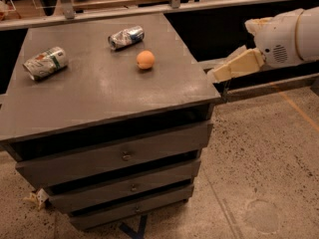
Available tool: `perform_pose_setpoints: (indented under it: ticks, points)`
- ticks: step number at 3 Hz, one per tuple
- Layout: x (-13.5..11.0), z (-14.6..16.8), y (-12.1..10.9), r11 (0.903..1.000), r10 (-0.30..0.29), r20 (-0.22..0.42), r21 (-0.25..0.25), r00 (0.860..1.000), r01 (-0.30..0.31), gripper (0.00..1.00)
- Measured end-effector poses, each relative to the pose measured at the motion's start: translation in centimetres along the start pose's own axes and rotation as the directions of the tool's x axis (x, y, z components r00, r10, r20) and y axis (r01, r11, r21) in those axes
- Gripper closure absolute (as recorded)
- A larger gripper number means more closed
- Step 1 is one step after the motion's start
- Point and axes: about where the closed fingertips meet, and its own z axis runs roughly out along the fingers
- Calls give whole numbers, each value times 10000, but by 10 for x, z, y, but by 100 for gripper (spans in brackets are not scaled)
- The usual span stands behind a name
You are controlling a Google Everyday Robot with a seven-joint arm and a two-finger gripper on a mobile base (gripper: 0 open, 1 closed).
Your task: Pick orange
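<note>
The gripper [218, 73] was held off the right edge of the counter [99, 98], well apart from the orange [145, 59].
The orange was seen lying toward the counter's back, near a crushed silver-blue can [126, 37]. The jaws were spread wide. By a misaimed approach, the round fruit could be nudged rolling, or the can caught instead.

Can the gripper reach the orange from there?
Probably yes: the cream gripper hovers off the grey cabinet top's right edge, and only bare surface lies between it and the small round matte orange.
</note>
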Motion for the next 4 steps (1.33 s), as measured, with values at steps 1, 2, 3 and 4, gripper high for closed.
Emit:
perform_pose_setpoints:
  ticks: [1,2,3,4]
  points:
    - [7,29,7,9988,431,-91,240,9990,-429,0]
    - [17,70,6,9950,833,268,521,9962,-846,0]
    - [22,104,-1,9932,919,598,655,9940,-958,0]
    - [23,133,-9,9937,915,826,571,9924,-964,0]
